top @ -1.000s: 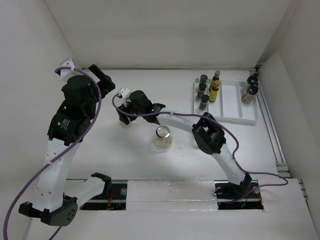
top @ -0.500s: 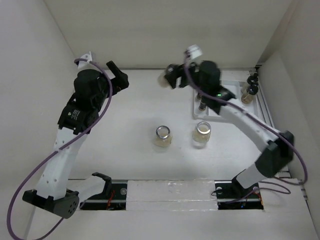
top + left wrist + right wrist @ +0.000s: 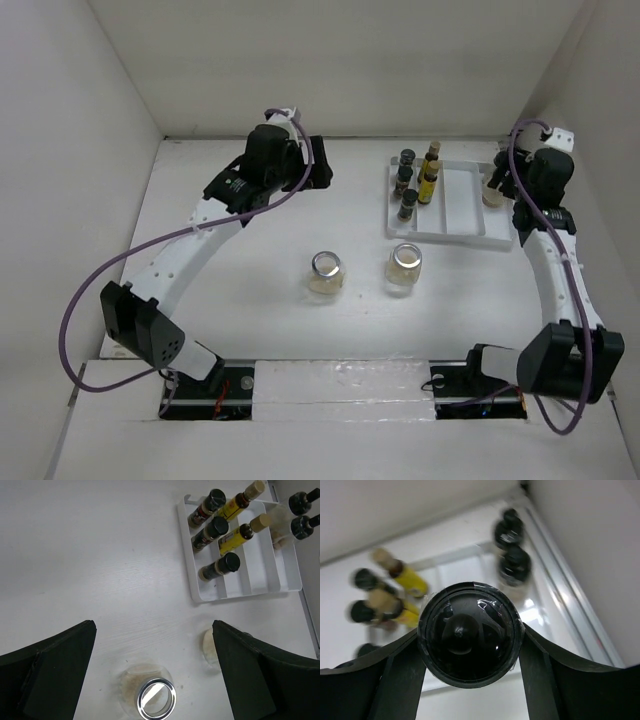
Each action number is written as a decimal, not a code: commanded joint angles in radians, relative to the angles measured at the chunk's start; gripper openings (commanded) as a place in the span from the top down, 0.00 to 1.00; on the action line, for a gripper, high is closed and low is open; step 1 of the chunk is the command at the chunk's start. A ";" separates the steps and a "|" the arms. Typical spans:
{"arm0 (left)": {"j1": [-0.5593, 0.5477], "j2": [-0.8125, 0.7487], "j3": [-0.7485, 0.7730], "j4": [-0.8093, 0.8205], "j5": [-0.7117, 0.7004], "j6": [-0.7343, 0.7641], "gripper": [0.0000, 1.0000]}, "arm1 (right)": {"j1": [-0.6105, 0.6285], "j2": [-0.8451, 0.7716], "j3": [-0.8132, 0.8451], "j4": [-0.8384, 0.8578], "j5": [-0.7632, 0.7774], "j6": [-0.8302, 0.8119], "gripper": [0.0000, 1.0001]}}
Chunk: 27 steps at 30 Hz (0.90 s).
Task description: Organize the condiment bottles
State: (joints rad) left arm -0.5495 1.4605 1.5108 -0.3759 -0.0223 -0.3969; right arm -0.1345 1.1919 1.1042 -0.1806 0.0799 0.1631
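Clamped on a black-capped bottle [image 3: 470,635], the right gripper [image 3: 503,180] has swung from left of centre to the tray's [image 3: 462,205] right compartment at upper right, ready to release; the left gripper [image 3: 152,655] gapes wide, two silver-lidded jars [image 3: 326,272] waiting at centre

- The top camera sits above and behind my bases, looking down over the whole table [image 3: 250,250].
- My left wrist camera is high, facing down at the tray [image 3: 280,567].
- My right wrist camera is close over a black-capped bottle [image 3: 470,635], with the same tray blurred beyond.
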 commanded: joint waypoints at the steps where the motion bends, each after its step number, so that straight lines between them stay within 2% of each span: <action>1: 0.008 -0.029 0.040 0.065 0.045 0.026 0.00 | -0.085 0.050 0.003 0.055 0.020 0.018 0.55; 5: 0.008 -0.029 -0.006 0.075 0.102 0.012 0.00 | -0.166 0.138 -0.020 0.130 -0.012 0.049 0.55; 12: -0.001 -0.072 -0.147 0.098 0.134 0.000 0.00 | -0.201 0.301 -0.012 0.177 -0.034 0.035 0.53; 19: -0.001 -0.072 -0.150 0.107 0.157 0.000 0.00 | -0.220 0.423 0.043 0.213 -0.046 0.035 0.52; 23: -0.001 -0.072 -0.150 0.098 0.148 0.000 0.00 | -0.220 0.445 0.052 0.213 -0.025 0.035 0.44; 24: -0.001 -0.072 -0.150 0.098 0.148 0.000 0.00 | -0.220 0.455 0.052 0.213 -0.025 0.035 0.36; 27: -0.001 -0.063 -0.150 0.098 0.139 0.000 0.00 | -0.220 0.456 0.043 0.202 -0.025 0.035 0.25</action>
State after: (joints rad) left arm -0.5442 1.4368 1.3510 -0.3103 0.1165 -0.3950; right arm -0.3485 1.6630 1.0912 -0.0757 0.0525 0.1917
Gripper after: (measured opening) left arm 0.993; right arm 0.735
